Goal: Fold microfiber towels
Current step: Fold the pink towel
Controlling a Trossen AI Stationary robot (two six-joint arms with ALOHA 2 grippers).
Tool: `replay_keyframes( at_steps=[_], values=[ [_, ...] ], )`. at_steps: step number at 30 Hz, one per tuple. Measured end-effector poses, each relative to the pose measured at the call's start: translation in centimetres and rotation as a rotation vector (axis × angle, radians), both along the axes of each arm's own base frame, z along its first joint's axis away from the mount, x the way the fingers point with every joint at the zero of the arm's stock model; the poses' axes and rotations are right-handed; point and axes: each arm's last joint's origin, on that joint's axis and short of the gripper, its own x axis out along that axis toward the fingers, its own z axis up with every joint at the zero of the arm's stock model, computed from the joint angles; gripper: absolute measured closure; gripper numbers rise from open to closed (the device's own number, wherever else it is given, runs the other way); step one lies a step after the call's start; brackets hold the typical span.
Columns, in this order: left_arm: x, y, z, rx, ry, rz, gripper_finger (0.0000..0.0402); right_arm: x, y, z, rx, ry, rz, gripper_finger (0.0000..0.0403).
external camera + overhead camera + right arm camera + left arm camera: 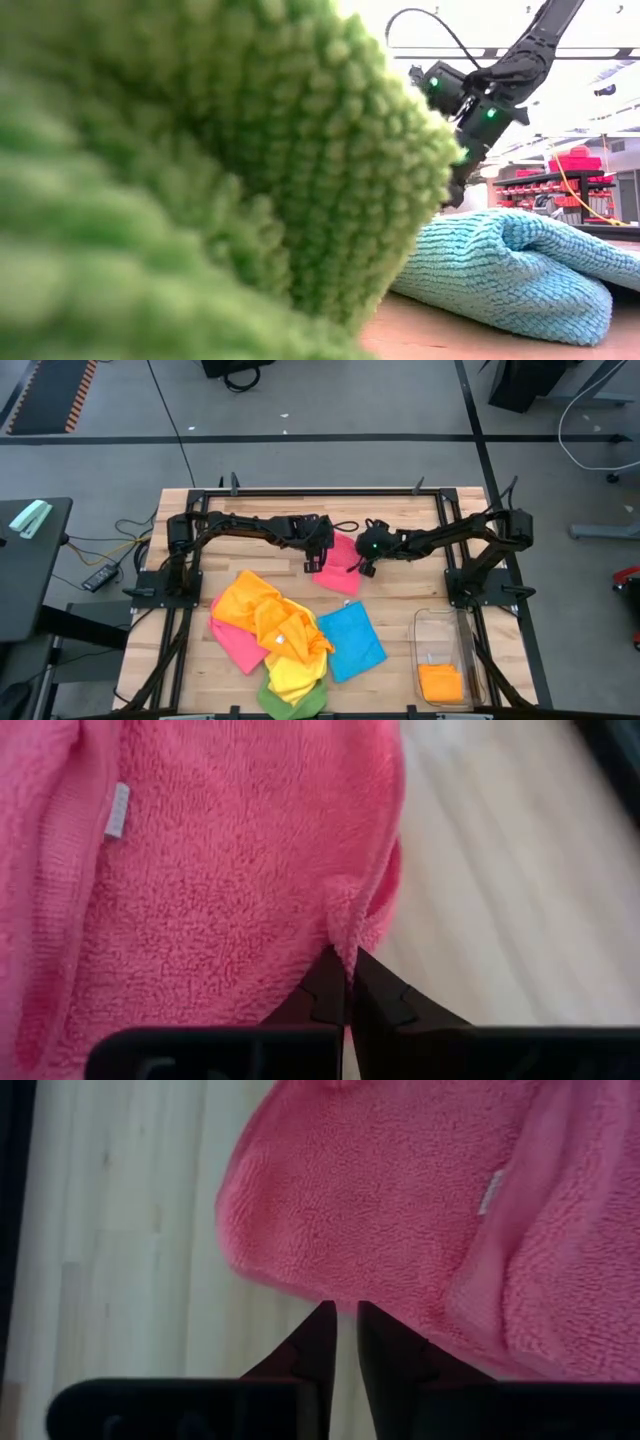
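Note:
A pink microfiber towel [338, 568] lies on the wooden table [420, 590] at mid-table, between my two grippers. My left gripper [317, 563] is at its left edge and my right gripper [362, 567] at its right edge, only the right one shut on it. A small white tag [117, 812] shows on the towel near a hemmed edge. Nearer the front lies a heap of towels: orange [250, 605], yellow [295, 665], another pink one [238, 645], green [290, 703] and blue [350, 640]. The low view is mostly filled by the green towel [200, 170], with the blue towel [510, 265] behind it. My left gripper has the pink towel's edge [338, 1298] at its fingertips [318, 1335], which are nearly closed, and comes at it slanting down from the table's left. It holds none of the cloth. My right gripper pinches the towel's opposite edge [345, 932] between its two fingers, slanting down from the table's right. The cloth puckers into a small fold just at the fingertips [330, 982], and the rest of the towel spreads away from them.
A clear plastic bin [445, 622] stands at the front right with a folded orange towel [440, 682] inside. The black frame rails [320, 491] run round the table. Bare wood lies right of the pink towel and between the blue towel and the bin.

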Motion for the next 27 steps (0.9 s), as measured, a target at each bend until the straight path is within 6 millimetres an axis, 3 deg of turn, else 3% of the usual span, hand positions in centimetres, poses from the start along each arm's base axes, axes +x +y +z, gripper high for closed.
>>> replay_keyframes(
  at_steps=[5,12,21,27],
  values=[
    [0.0,0.2,0.0,-0.018,-0.003,-0.006,0.0328,0.3,1.7,1.3,-0.096,-0.002,0.102,0.0394],
    [0.1,0.0,0.0,-0.049,-0.019,-0.033,0.0311,0.7,4.5,1.6,-0.177,0.025,0.224,0.0394],
    [-0.9,-0.2,3.5,-0.036,-0.087,-0.040,0.0307,0.8,6.4,1.7,-0.198,0.027,0.285,0.0392],
    [-0.6,-1.2,3.7,-0.044,-0.100,-0.103,0.0285,0.9,6.9,1.7,-0.194,0.022,0.306,0.0390]
  ],
)
